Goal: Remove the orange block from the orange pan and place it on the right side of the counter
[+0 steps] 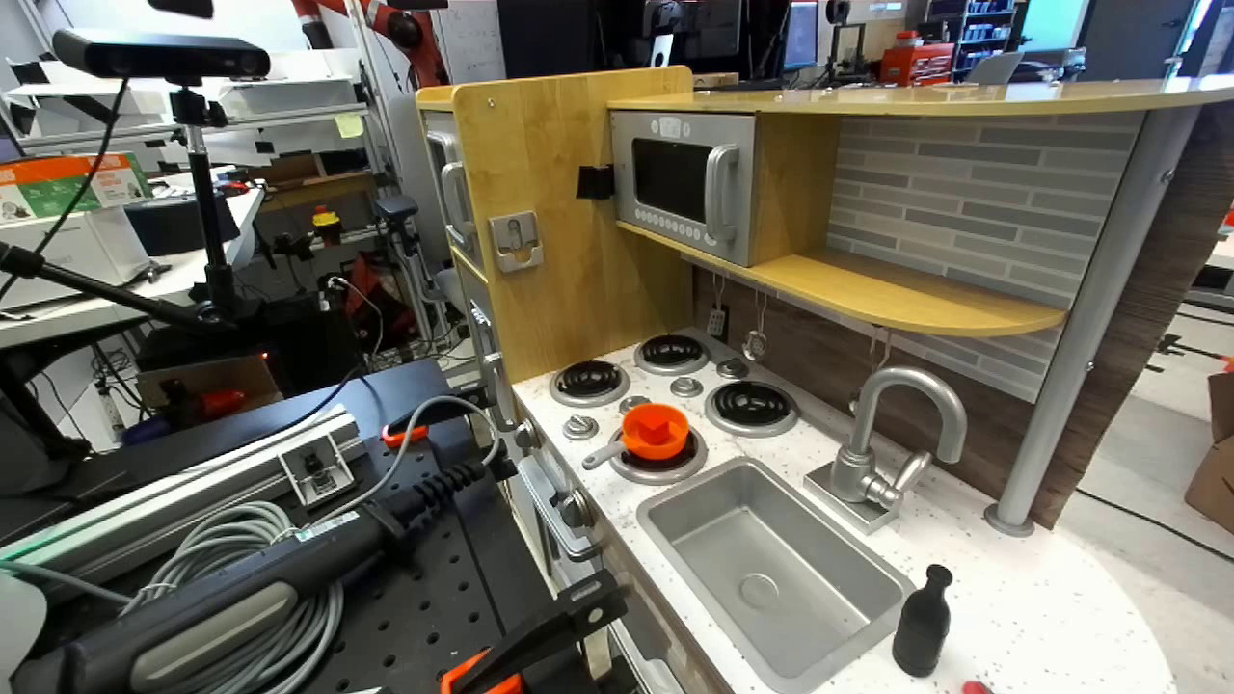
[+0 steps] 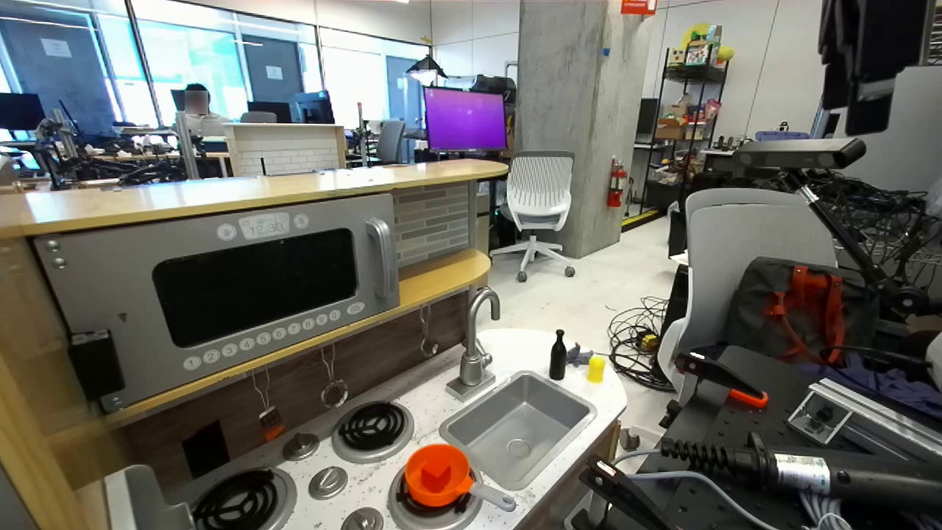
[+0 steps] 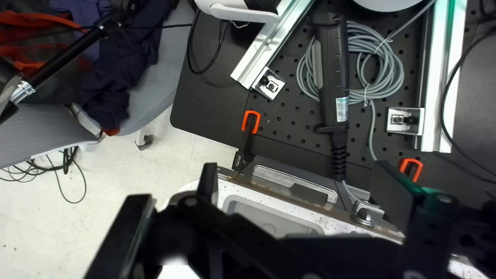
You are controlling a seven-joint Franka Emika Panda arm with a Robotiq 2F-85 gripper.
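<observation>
The orange block (image 1: 657, 431) lies inside the orange pan (image 1: 654, 453), which rests on a front burner with its grey handle toward the counter's front edge. Block (image 2: 436, 475) and pan (image 2: 441, 452) show in both exterior views. The white speckled counter (image 1: 1051, 607) extends past the sink; a strip of it shows in the wrist view (image 3: 271, 199). My gripper (image 3: 300, 170) is open, with its fingers wide apart and nothing between them. It is high above the sink side, away from the pan. The pan and block are out of the wrist view.
The grey sink (image 1: 762, 588) and silver faucet (image 1: 868, 443) stand beside the pan's burner. A black bottle (image 2: 558, 357), a small grey object (image 2: 579, 355) and a yellow cup (image 2: 595, 369) stand beyond the sink. The microwave (image 1: 684, 183) and wooden shelf (image 1: 897, 289) overhang the back.
</observation>
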